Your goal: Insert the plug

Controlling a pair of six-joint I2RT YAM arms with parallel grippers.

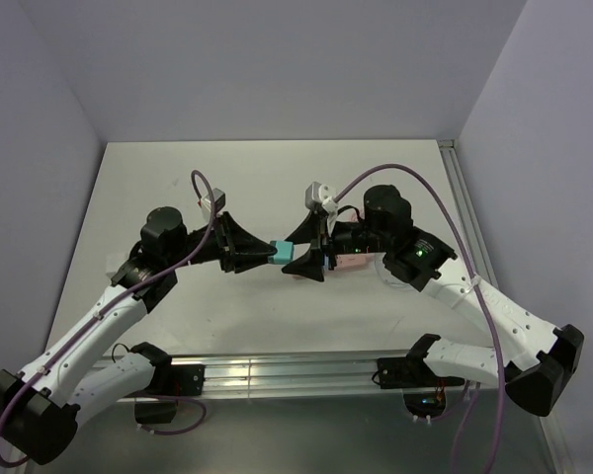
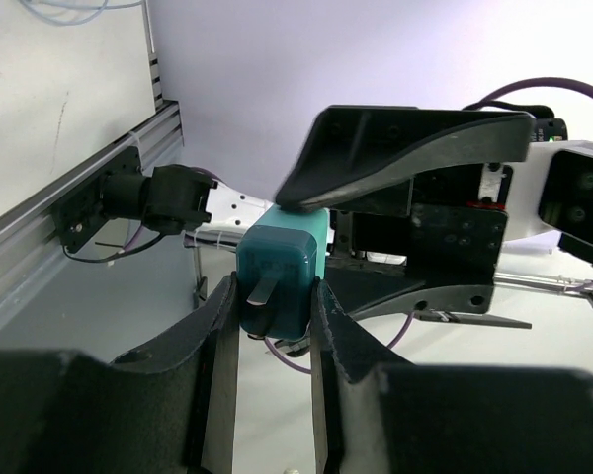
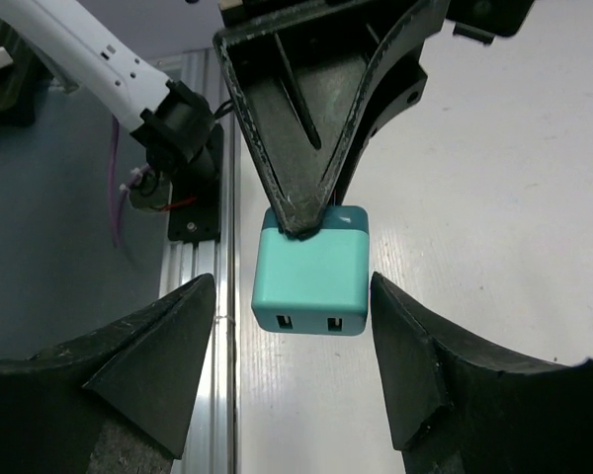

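The teal-green plug hangs above the table, gripped between the fingertips of my left gripper. In the left wrist view the plug sits between the two black fingers of my left gripper, metal prong facing the camera. My right gripper is open and straddles the plug from the other side. In the right wrist view the plug shows its two USB slots between the spread fingers of my right gripper; a clear gap shows on the left. The pink power strip lies mostly hidden under the right arm.
An aluminium rail runs along the table's near edge and also shows in the right wrist view. Another rail lines the right edge. Purple cables loop over both arms. Walls close in the back and sides.
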